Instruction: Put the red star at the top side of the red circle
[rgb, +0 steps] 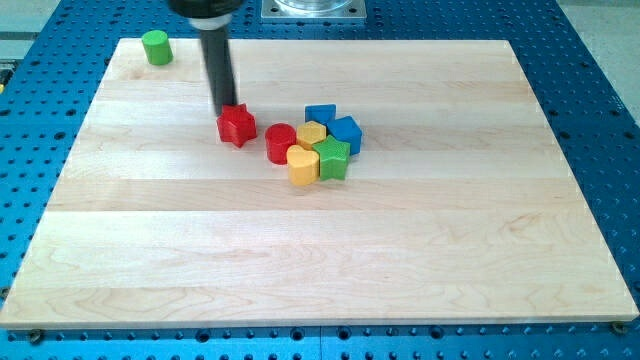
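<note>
The red star (237, 125) lies on the wooden board, left of the block cluster. The red circle (280, 143) sits just to the star's right and a little lower, a small gap between them. My tip (225, 108) stands at the star's upper left edge, touching or nearly touching it. The dark rod rises from there to the view's top.
Right of the red circle is a tight cluster: a yellow heart (302, 165), a yellow block (312, 134), a green block (334, 159) and two blue blocks (320, 115) (346, 132). A green cylinder (156, 47) stands at the board's top left corner.
</note>
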